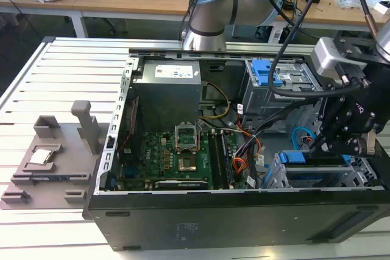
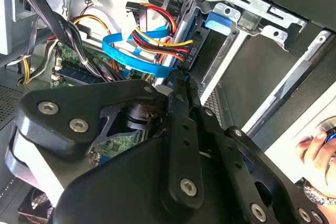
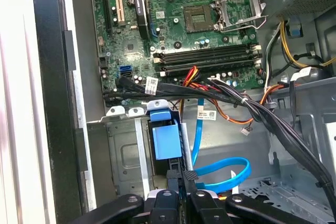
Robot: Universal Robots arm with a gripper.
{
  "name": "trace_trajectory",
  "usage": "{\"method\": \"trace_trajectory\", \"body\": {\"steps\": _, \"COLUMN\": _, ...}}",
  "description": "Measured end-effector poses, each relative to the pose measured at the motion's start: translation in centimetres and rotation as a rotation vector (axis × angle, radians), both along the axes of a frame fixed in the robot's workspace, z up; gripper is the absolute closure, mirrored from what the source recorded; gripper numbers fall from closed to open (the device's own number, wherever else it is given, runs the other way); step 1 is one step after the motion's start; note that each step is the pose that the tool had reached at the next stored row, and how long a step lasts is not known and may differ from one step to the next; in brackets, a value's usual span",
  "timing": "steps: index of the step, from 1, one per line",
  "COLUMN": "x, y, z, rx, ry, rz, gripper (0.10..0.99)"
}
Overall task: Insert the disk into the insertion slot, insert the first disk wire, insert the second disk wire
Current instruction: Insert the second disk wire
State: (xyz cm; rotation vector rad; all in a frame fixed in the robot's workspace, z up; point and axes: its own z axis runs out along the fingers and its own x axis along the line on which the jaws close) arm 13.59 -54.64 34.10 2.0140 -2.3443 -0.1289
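The disk sits inside the insertion slot (image 1: 361, 175), a silver perforated cage at the case's front corner. Its blue carrier tab (image 1: 295, 158) (image 3: 167, 141) (image 2: 218, 22) shows at the slot's mouth. My gripper (image 1: 322, 144) (image 3: 184, 179) (image 2: 181, 85) hangs right at the disk's rear edge. It is shut on the black connector (image 3: 190, 173) of a flat blue wire (image 3: 223, 174) (image 2: 131, 56). A second connector with red, yellow and black wires (image 2: 184, 51) lies against the disk's edge just beyond the fingertips.
The open case holds the motherboard (image 1: 177, 156), a grey power supply (image 1: 167, 98) and a taller grey cage with a blue latch (image 1: 262, 74). Black cable bundles (image 3: 252, 108) cross near the slot. A person's hand (image 2: 315, 148) is beside the case. A grey fixture (image 1: 55, 156) lies outside it.
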Motion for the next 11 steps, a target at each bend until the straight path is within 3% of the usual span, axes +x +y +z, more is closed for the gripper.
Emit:
{"method": "trace_trajectory", "body": {"steps": 7, "x": 0.00, "y": 0.00, "z": -0.18, "rx": 0.001, "ry": 0.0000, "rz": 0.000, "gripper": 0.918}}
{"method": "trace_trajectory", "body": {"steps": 8, "x": 0.00, "y": 0.00, "z": -0.15, "rx": 0.001, "ry": 0.0000, "rz": 0.000, "gripper": 0.855}}
{"method": "trace_trajectory", "body": {"steps": 11, "x": 0.00, "y": 0.00, "z": 0.55, "rx": 0.000, "ry": 0.0000, "rz": 0.000, "gripper": 0.855}}
